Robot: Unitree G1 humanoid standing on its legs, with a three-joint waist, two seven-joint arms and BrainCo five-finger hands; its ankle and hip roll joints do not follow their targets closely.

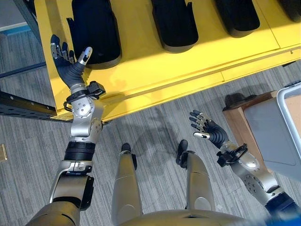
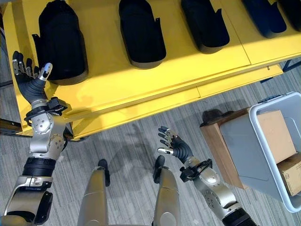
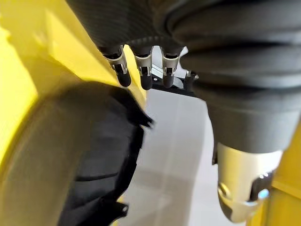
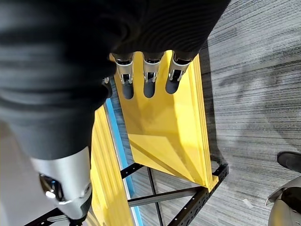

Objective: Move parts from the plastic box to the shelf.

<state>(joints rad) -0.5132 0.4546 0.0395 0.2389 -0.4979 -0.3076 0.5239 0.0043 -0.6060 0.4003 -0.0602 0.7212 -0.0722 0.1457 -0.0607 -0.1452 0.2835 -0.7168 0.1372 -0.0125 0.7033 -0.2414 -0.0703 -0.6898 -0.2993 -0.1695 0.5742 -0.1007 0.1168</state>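
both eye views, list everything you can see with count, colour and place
shelf: one, yellow, across the top, on a dark frame
parts: five, black, in a row on the shelf
plastic box: one, grey, at right on a wooden stand
cardboard boxes: two, brown, inside the plastic box
floor: grey striped carpet
left hand: open, empty, beside the leftmost part
right hand: open, empty, over the floor
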